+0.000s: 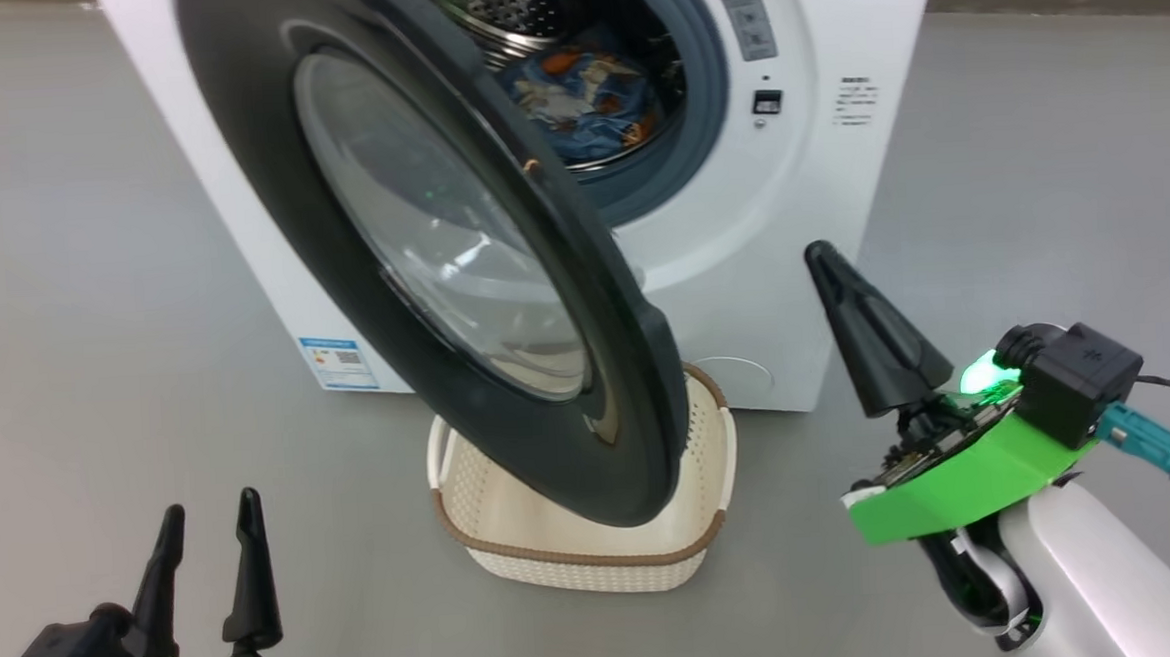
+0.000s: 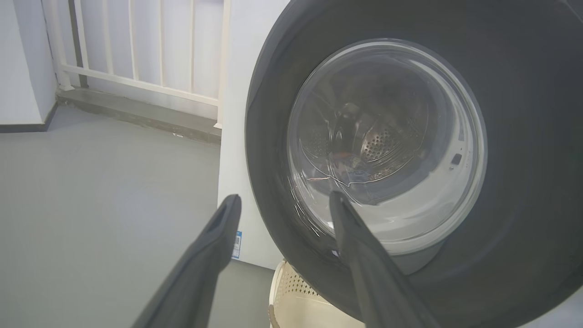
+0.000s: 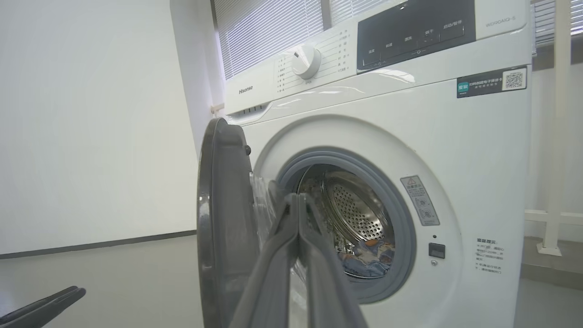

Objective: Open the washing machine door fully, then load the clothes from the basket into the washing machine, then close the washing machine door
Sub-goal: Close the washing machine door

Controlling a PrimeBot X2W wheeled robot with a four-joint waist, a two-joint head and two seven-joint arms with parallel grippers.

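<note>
Clothes (image 1: 583, 98) loaded. Right end effector (image 1: 824, 259), pressed together, empty: press outer face of washing machine door (image 1: 441, 246), left of it, until latch. Left end effector (image 1: 211, 506) spread.

Left gripper (image 1: 211, 503) and right gripper (image 1: 823, 253): long black tapered fingers (image 1: 876, 343) on bright green mounts (image 1: 954, 484). The right one's got a black box (image 1: 1088, 372), green light (image 1: 978, 378), teal plug (image 1: 1142, 439), white forearm (image 1: 1109, 581).

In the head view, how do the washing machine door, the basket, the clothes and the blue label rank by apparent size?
1. washing machine door, nearest the camera, which enlarges it
2. basket, partly covered by the door
3. clothes
4. blue label
</note>
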